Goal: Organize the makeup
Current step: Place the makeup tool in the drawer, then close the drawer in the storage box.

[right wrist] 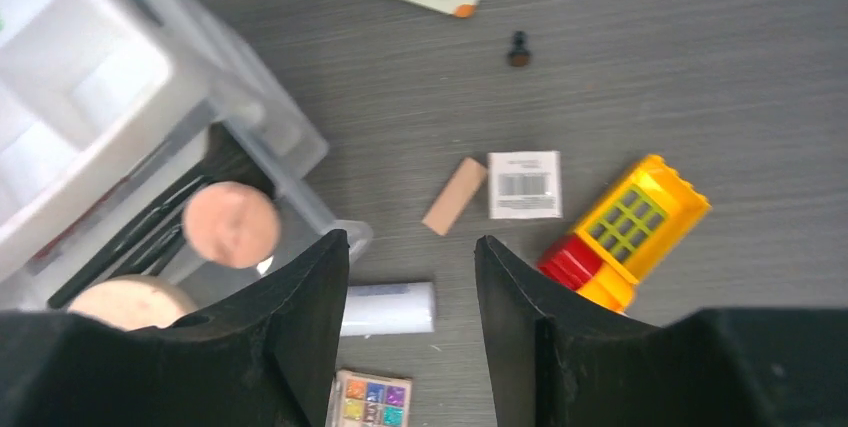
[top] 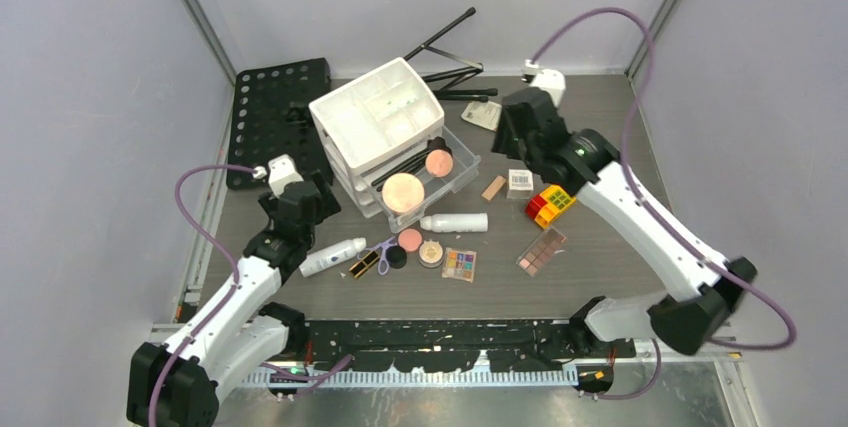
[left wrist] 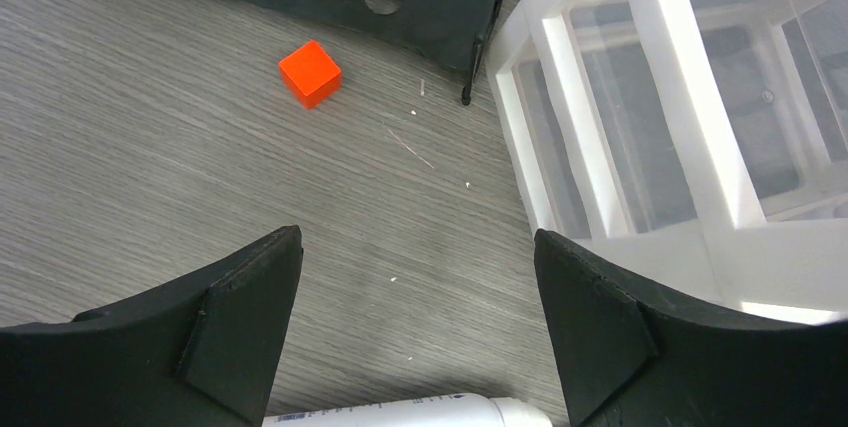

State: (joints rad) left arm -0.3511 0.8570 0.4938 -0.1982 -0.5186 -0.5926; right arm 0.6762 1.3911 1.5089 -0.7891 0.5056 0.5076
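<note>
Makeup lies in front of a white drawer organizer (top: 375, 117). Its open clear drawer (top: 462, 169) holds two peach compacts (top: 403, 192) and black brushes (top: 410, 162). On the table are a white bottle (top: 455, 222), a second white bottle (top: 332, 257), a lipstick (top: 365, 265), small round pots (top: 410, 239), a multicolour palette (top: 459, 264) and a pink palette (top: 541, 250). My left gripper (top: 305, 202) (left wrist: 417, 237) is open and empty over bare table, the second bottle (left wrist: 400, 413) just under it. My right gripper (top: 517, 139) (right wrist: 411, 240) hangs open and empty, high above the table.
A red-and-yellow block (top: 550, 205), a tan wooden block (top: 493, 188) and a white label (top: 520, 181) lie right of the drawer. A black perforated panel (top: 270, 117) and an orange cube (left wrist: 310, 72) are at the left. Black rods (top: 445, 57) lie behind the organizer.
</note>
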